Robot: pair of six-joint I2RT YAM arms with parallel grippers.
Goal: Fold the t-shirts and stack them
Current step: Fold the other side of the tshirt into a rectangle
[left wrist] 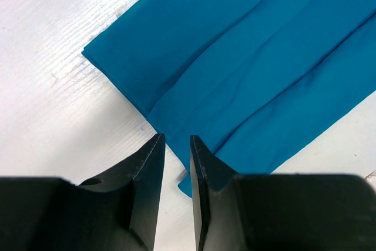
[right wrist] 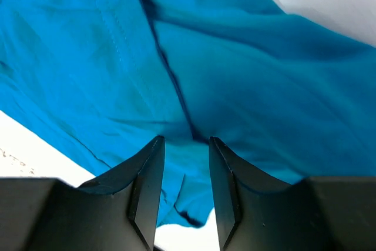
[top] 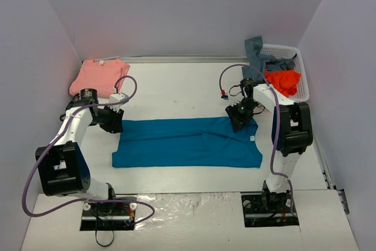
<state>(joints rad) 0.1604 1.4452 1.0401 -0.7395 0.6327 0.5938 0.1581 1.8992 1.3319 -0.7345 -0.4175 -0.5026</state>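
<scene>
White table point(top: 176, 86) across the whole top view, and right in the middle of the frame lies the teal shirt point(top: 188, 143), folded into a long flat band running left to right. Layers look tidy, with a few soft creases along its length.

Upper right, the basket point(top: 304, 89) sits against the wall. Upper left, the pink shirt point(top: 98, 76) is folded in a neat square, and I'd call that the start of the stack. A grey shirt point(top: 257, 51) drapes over the basket's left rim, and an orange shirt point(top: 283, 80) is bunched inside.

Now the small stuff. The left gripper point(left wrist: 176, 138) hangs just over the band's left end, jaws a narrow slit apart and nothing pinched; the wrist view shows only the hem and bare table below the tips. The right gripper point(right wrist: 186, 139) hovers low over the right end, near the collar side, jaws a little wider apart, with teal cloth beneath them but not clamped.

My read is that the lengthwise folds are done and the crosswise fold comes next. To do it well, each jaw should open enough to take every layer at its corner, bite the edge squarely, and lift only slightly so the band doesn't unroll. Carry one end over the other with the hems lined up, lay it down flat, and let go only once it rests. The risk is catching just the top layer and peeling the fold open.
</scene>
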